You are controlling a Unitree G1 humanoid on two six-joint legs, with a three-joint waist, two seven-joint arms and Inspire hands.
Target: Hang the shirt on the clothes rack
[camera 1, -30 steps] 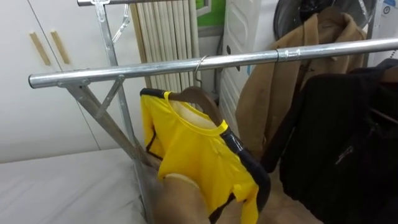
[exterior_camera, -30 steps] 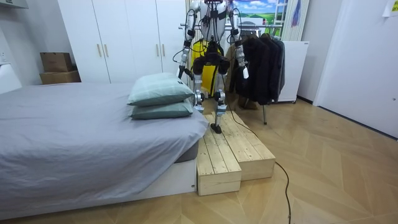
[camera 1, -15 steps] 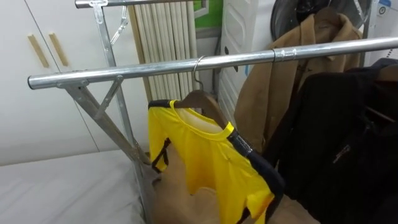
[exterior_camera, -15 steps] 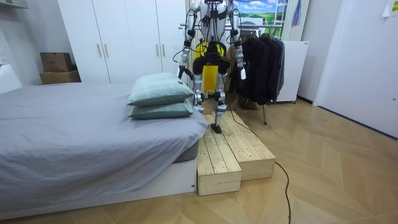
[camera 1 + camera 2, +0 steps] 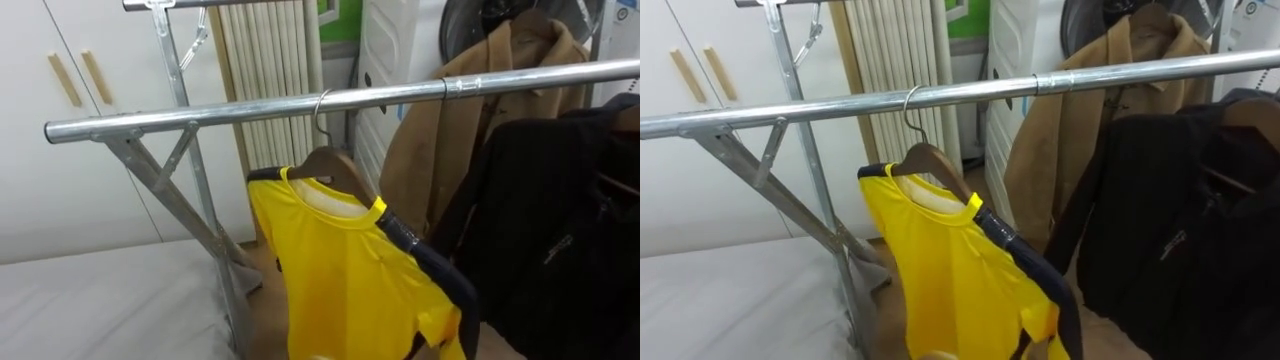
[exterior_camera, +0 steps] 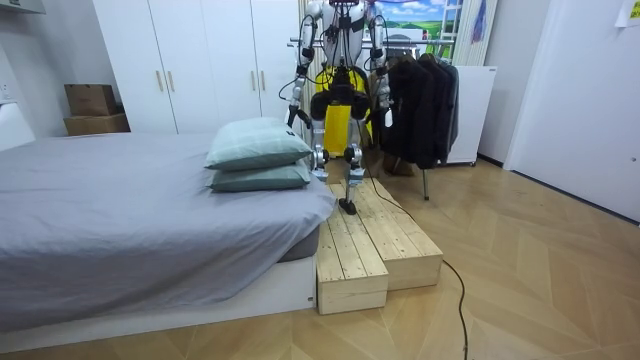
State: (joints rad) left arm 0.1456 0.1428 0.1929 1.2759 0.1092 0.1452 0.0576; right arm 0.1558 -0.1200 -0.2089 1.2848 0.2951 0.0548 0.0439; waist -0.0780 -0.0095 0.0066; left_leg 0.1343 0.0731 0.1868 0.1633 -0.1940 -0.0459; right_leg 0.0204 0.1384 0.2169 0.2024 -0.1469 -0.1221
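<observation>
Yellow shirt hooked on rail, hanging seemingly complete; left robot hand and right robot hand open and empty; next, fetch another garment.

Bedroom, bed, white wardrobes, clothes rail

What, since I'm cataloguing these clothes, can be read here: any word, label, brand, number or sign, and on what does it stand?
No text here can be read.
yellow shirt: pale marks on its dark shoulder stripe, too blurred to read.
cardboard boxes: too small to tell any print.
white unit behind the rail: no legible label.
</observation>
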